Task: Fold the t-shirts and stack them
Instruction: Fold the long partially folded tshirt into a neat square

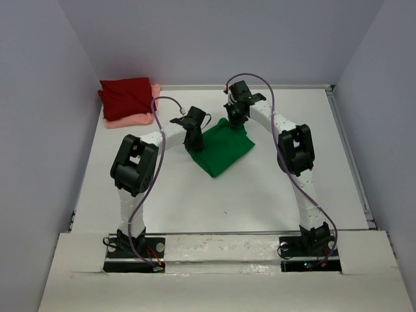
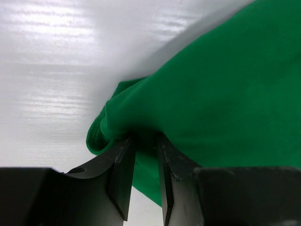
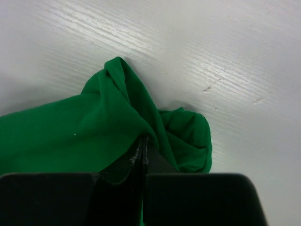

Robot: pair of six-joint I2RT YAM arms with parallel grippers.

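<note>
**Right gripper clamping the green t-shirt [image 1: 221,151]**

The left gripper [image 2: 146,141] is part open at its bunched 9 o'clock edge, and the right gripper [image 3: 142,140] is squeezing its 12 o'clock corner. The shirt is lying mid-table [image 1: 273,195]. At 10 o'clock, the dark red t-shirt [image 1: 127,95] is resting on the salmon pink t-shirt [image 1: 133,119].

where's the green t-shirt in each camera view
top external: green t-shirt lies mid-table, just above picture centre.
left wrist: it fills the right side and centre.
right wrist: it runs from the left edge to centre, bunched.
shared landmark: the white table beneath it.
</note>
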